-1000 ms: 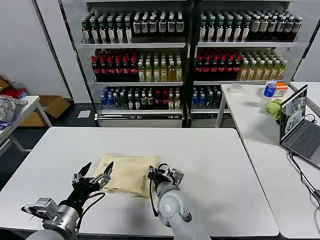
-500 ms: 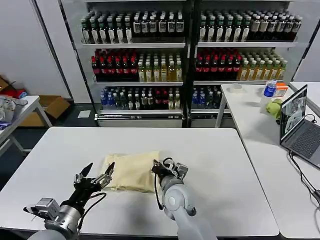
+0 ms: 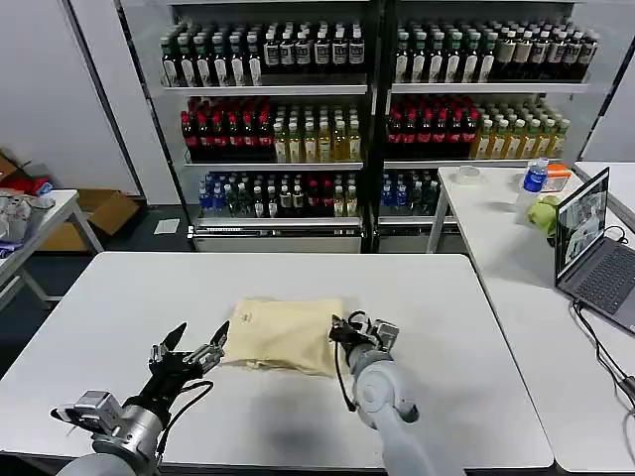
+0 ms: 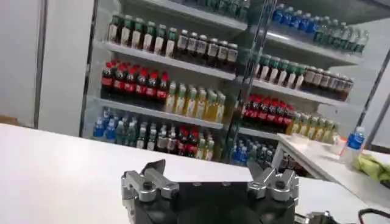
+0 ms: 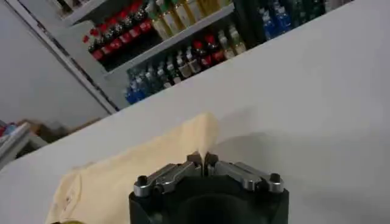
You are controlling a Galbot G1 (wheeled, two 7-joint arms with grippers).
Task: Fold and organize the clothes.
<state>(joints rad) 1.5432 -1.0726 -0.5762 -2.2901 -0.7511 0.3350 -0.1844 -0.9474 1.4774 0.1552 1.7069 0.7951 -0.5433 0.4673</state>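
Note:
The pale cream-yellow shirt (image 3: 286,333) lies folded on the white table (image 3: 446,297), a small neck label showing near its left end. My right gripper (image 3: 340,332) pinches the shirt's right edge, fingers shut on a ridge of fabric (image 5: 204,137). The cloth (image 5: 122,176) spreads away from the jaws in the right wrist view. My left gripper (image 3: 195,343) hovers open just left of the shirt, fingers spread and empty. In the left wrist view its fingertips (image 4: 155,169) stand wide apart over bare table.
A second table on the right holds a laptop (image 3: 585,248), a blue-capped bottle (image 3: 536,178) and a yellow-green bundle (image 3: 544,212). Drink shelves (image 3: 367,109) stand behind. A side table with a grey-white heap (image 3: 15,213) is at far left.
My right gripper has dragged the shirt to the right across the table, holding its right edge. The left gripper has stayed almost in place, open, so the shirt has drawn away from it.

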